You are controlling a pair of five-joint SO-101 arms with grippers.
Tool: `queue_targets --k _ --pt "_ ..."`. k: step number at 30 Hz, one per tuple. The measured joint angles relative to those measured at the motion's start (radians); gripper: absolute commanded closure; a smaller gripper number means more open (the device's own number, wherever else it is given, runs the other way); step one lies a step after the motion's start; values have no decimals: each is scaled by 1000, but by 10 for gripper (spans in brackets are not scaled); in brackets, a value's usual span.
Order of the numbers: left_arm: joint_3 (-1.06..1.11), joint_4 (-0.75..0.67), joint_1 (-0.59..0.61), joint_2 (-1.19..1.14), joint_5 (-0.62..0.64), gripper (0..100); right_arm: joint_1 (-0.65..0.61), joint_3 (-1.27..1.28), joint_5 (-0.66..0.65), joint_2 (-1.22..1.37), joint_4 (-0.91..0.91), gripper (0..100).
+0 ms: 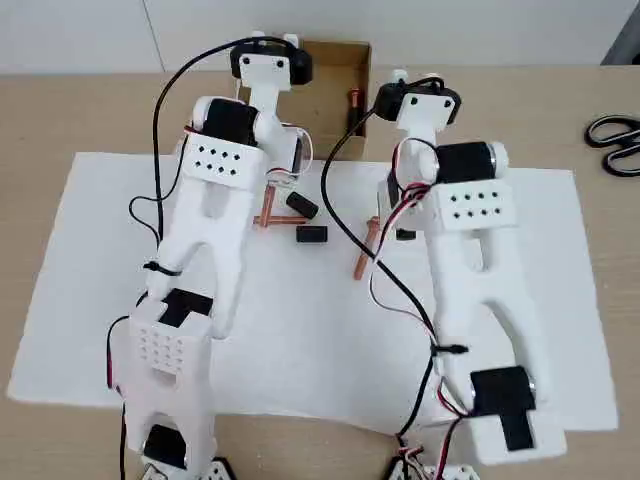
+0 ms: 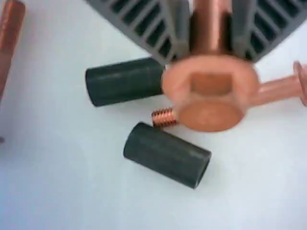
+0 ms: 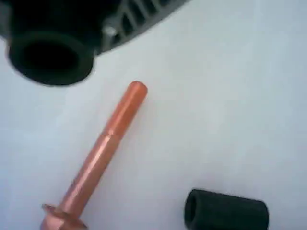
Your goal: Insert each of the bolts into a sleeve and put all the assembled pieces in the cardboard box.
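Left pincer is clamped on a copper bolt, head facing the camera, shank mostly hidden. Right pincer grips a black sleeve; the loose bolt beside it has its head cropped. Overhead, an arm covers part of the cardboard box.

Bright even light, soft faint shadow beside the black sleeve on the white sheet, sheen on the copper bolt
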State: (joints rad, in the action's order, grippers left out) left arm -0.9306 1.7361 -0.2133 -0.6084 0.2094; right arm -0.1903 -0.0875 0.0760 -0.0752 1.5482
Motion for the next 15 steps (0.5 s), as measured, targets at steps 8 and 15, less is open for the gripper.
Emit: queue_targets --k 8,15 --pt "-38 0 -25 15 66 995 0 279 0 -370 -146 991" --pt "-38 2 -106 284 132 995 0 678 -2 -750 -385 994"
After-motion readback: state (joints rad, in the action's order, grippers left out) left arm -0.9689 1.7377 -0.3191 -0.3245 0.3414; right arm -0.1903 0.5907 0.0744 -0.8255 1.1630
